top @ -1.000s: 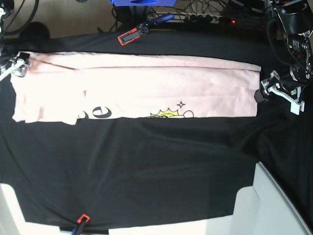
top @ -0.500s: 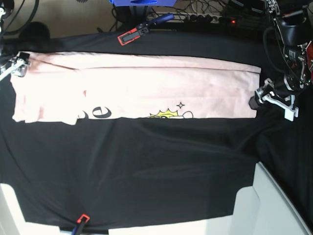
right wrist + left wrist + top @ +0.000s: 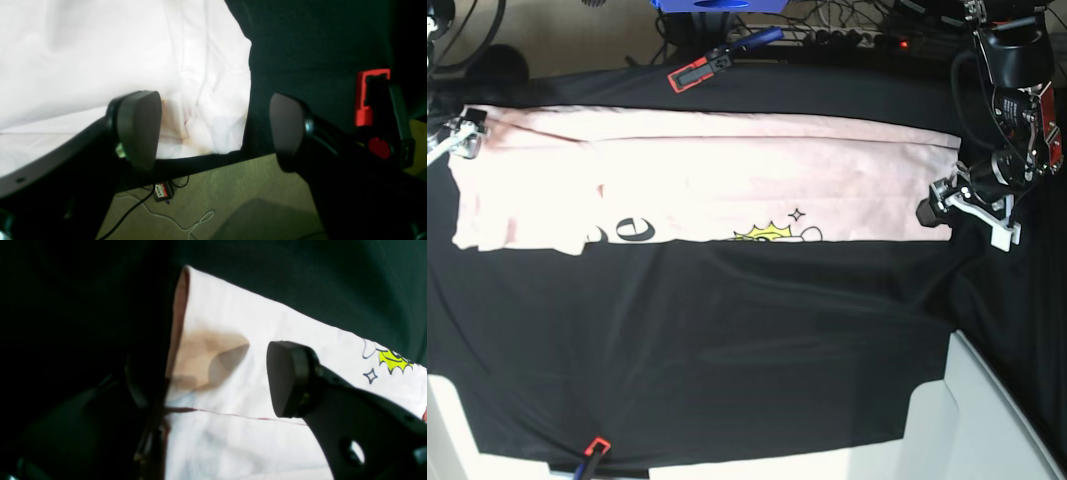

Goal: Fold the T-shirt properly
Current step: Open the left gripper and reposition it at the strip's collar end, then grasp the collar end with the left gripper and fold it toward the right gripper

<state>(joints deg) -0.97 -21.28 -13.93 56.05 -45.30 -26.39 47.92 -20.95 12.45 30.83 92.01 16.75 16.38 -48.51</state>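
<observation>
The pale pink T-shirt [image 3: 727, 175] lies flat as a long band across the black table cloth [image 3: 727, 340], with black letters and a yellow graphic [image 3: 772, 234] along its near edge. My left gripper [image 3: 937, 207] hangs open at the shirt's right end. In the left wrist view one finger [image 3: 290, 380] is above the T-shirt [image 3: 253, 340] and the other is dark beyond its edge, with nothing held. My right gripper [image 3: 465, 135] is open at the far left corner. In the right wrist view its fingers [image 3: 138, 128] straddle the T-shirt [image 3: 100, 60] corner.
A red-and-black clamp [image 3: 692, 75] grips the cloth at the back edge, another [image 3: 595, 447] at the front, and one clamp [image 3: 370, 96] beside the right gripper. White panels [image 3: 987, 420] flank the front corners. Cables and floor [image 3: 217, 200] lie past the table's back edge.
My left gripper has moved leftward from beside the shirt's right end to over its near right corner. The right gripper and the shirt have stayed still.
</observation>
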